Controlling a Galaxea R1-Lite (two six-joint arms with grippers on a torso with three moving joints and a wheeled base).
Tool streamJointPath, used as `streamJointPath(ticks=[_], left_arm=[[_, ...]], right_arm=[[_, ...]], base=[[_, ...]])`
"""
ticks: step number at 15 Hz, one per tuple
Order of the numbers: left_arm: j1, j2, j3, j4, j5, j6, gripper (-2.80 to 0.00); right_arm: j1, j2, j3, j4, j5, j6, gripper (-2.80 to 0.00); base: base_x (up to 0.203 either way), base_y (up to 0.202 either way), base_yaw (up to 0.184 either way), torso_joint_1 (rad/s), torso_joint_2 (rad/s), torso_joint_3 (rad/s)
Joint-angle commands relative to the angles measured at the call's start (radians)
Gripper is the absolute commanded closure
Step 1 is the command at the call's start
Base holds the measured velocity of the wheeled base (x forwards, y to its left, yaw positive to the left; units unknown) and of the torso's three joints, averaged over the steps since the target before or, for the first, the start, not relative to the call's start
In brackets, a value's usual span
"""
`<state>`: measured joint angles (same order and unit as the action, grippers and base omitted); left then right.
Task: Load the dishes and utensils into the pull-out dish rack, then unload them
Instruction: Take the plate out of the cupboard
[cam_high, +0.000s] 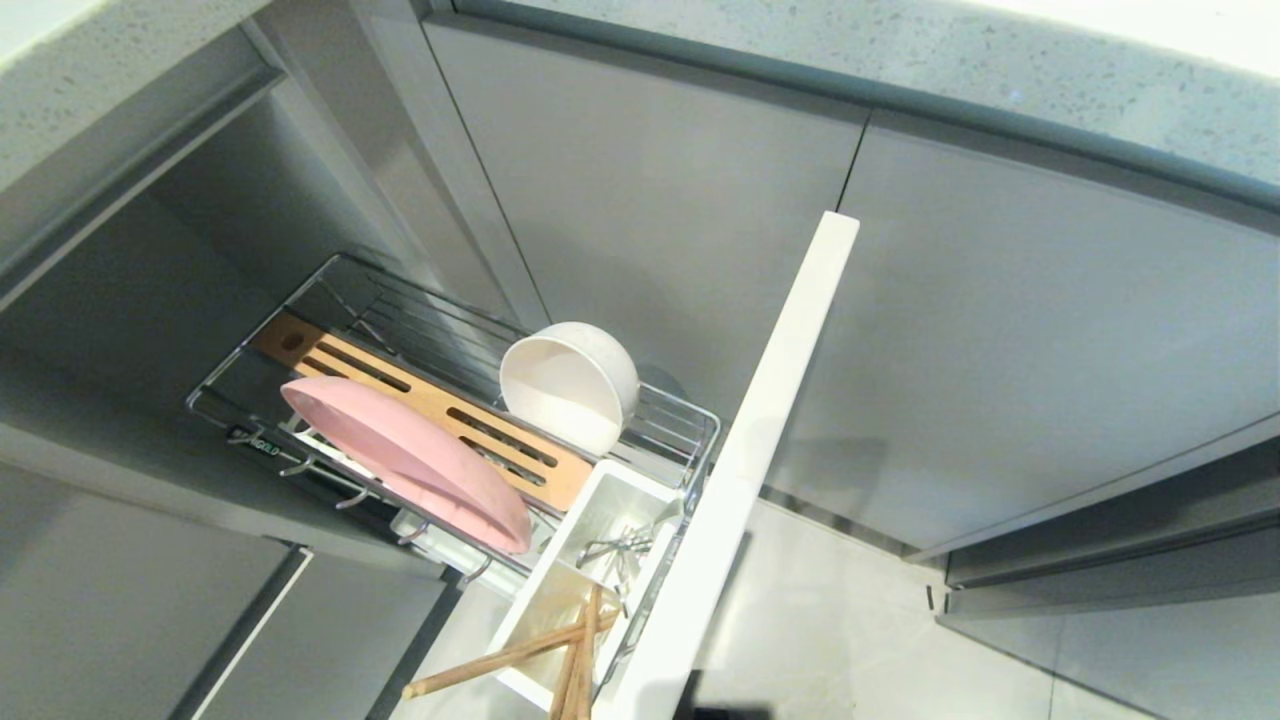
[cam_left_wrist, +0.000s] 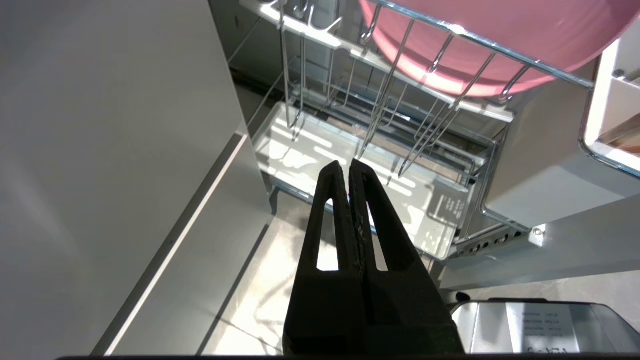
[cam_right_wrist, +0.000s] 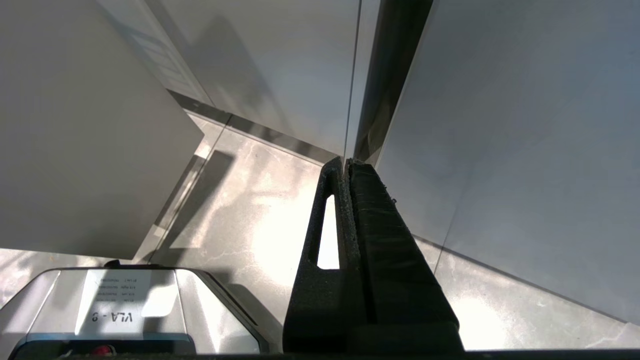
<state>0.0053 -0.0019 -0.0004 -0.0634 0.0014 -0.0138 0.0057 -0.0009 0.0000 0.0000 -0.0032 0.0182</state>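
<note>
Chopsticks (cam_high: 520, 655) and spoon (cam_high: 615, 545) are seen in the utensil tub (cam_high: 585, 520); pink plate (cam_high: 410, 460) and white bowl (cam_high: 570, 385) are racked. Loading is judged done. Both grippers, left (cam_left_wrist: 348, 167) and right (cam_right_wrist: 345, 165), are pressed together, empty, low. Unloading requires reopening.

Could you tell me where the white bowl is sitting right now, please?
In the head view, the white bowl lies tipped on its side in the pull-out dish rack, on the far side of the wooden board, opposite the pink plate.
</note>
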Motion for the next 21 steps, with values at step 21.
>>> streamJointPath(ticks=[21], left_arm=[[-0.061, 0.645, -1.180, -0.225, -0.194, -0.363, 0.00]], right_arm=[[0.000, 0.001, 0.002, 0.000, 0.000, 0.000, 0.00]], base=[[0.000, 0.000, 0.000, 0.000, 0.00, 0.000]])
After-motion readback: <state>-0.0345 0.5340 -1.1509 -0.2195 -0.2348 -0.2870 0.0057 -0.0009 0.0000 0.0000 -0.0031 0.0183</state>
